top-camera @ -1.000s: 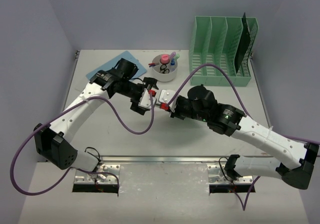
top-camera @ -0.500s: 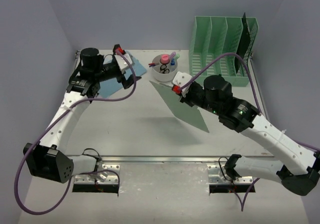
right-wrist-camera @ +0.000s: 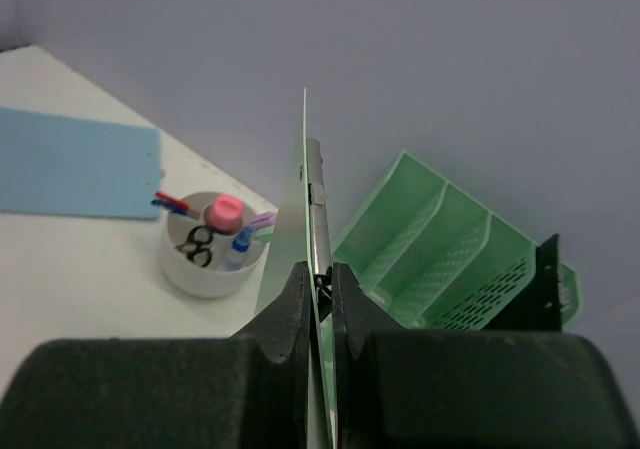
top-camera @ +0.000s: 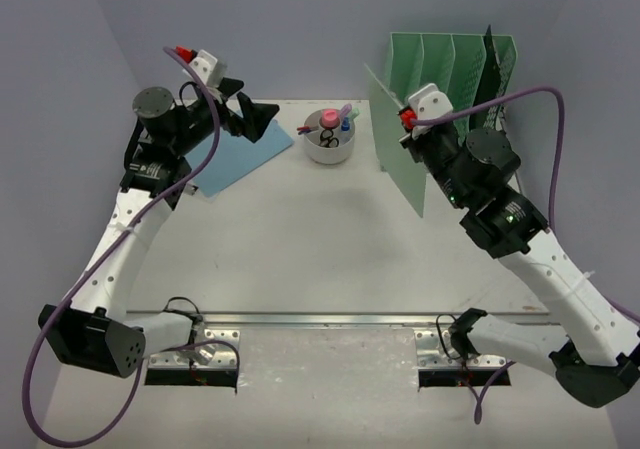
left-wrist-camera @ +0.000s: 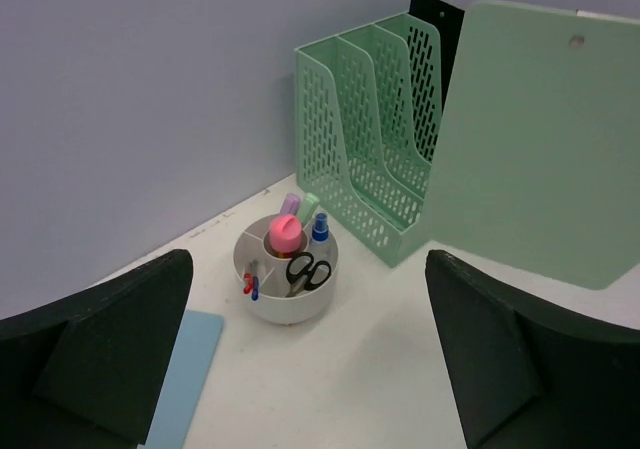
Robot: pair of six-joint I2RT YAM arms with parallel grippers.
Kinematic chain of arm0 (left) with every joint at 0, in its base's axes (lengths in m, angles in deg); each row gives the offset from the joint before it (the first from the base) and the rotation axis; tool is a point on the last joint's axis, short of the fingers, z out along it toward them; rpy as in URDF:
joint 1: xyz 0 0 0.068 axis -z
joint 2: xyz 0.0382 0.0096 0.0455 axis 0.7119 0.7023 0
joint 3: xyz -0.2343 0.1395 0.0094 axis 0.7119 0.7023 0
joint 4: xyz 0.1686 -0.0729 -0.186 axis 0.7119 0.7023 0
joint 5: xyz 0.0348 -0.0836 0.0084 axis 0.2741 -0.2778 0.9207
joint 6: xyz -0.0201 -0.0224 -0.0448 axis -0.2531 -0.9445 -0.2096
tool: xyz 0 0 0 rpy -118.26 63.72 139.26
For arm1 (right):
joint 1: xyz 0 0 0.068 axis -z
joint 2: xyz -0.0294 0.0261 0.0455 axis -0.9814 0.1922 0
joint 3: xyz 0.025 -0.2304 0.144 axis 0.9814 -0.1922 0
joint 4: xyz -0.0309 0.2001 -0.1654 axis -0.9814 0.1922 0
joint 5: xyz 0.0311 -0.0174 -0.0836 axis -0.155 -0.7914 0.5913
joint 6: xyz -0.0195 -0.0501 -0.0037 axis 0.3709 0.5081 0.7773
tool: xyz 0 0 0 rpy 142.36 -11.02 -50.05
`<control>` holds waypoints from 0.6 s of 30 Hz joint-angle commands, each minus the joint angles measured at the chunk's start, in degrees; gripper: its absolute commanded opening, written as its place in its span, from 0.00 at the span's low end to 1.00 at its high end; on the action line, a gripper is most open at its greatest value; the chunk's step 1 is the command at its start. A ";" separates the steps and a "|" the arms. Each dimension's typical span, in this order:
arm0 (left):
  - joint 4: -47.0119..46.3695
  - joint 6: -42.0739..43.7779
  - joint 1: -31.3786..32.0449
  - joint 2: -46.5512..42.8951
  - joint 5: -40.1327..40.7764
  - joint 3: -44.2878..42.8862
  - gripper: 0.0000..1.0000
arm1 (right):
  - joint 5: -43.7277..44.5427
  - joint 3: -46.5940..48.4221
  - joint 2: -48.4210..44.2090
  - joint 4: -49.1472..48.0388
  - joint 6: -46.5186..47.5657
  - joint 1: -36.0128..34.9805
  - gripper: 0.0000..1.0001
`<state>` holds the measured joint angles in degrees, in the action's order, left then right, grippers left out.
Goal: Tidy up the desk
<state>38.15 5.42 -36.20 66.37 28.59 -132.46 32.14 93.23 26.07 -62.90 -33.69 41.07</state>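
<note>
The desk (top-camera: 300, 249) is an off-white tabletop between lavender walls. My right gripper (top-camera: 407, 131) (right-wrist-camera: 320, 274) is shut on a mint-green clipboard (top-camera: 395, 144) (left-wrist-camera: 540, 139) (right-wrist-camera: 312, 169). It holds the board on edge, upright, off the desk, just left of the mint-green file rack (top-camera: 450, 89) (right-wrist-camera: 450, 249). My left gripper (top-camera: 243, 104) (left-wrist-camera: 308, 264) hangs wide open and empty at the back left, above a flat blue board (top-camera: 230, 154) (left-wrist-camera: 185, 379). It faces the round white organizer (top-camera: 328, 139) (left-wrist-camera: 288, 269).
The organizer holds scissors, pens, a pink cap and a small bottle. A black board (top-camera: 490, 79) (left-wrist-camera: 430, 69) stands in the rack's rightmost slot. A metal rail (top-camera: 320, 319) runs along the near edge, with both arm bases below it.
Both grippers met at the desk's middle a second ago. The left one let go, opened and swung back left. The right arm carried the green clipboard back right and turned it upright by the rack.
</note>
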 commanded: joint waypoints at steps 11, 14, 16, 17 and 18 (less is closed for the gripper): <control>-2.31 -8.18 0.13 4.72 0.27 -2.28 1.00 | 8.19 17.38 9.43 -19.87 11.41 8.65 0.01; -0.80 -8.00 0.13 7.01 0.80 -4.84 1.00 | 5.91 20.29 11.55 -19.00 8.61 13.57 0.01; -2.72 -8.00 0.13 7.27 0.54 -4.14 1.00 | 3.98 21.35 13.39 -18.82 7.54 16.99 0.01; -3.52 -8.09 0.13 7.19 -0.16 -3.79 1.00 | 3.53 22.66 14.18 -18.56 5.71 18.41 0.01; -4.22 -8.26 0.13 7.27 -0.51 -3.52 1.00 | 3.01 23.37 15.58 -17.95 4.65 19.55 0.01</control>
<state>37.76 -1.43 -36.20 74.30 28.78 -134.49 37.32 112.84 39.79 -77.02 -25.58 57.77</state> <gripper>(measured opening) 0.999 0.053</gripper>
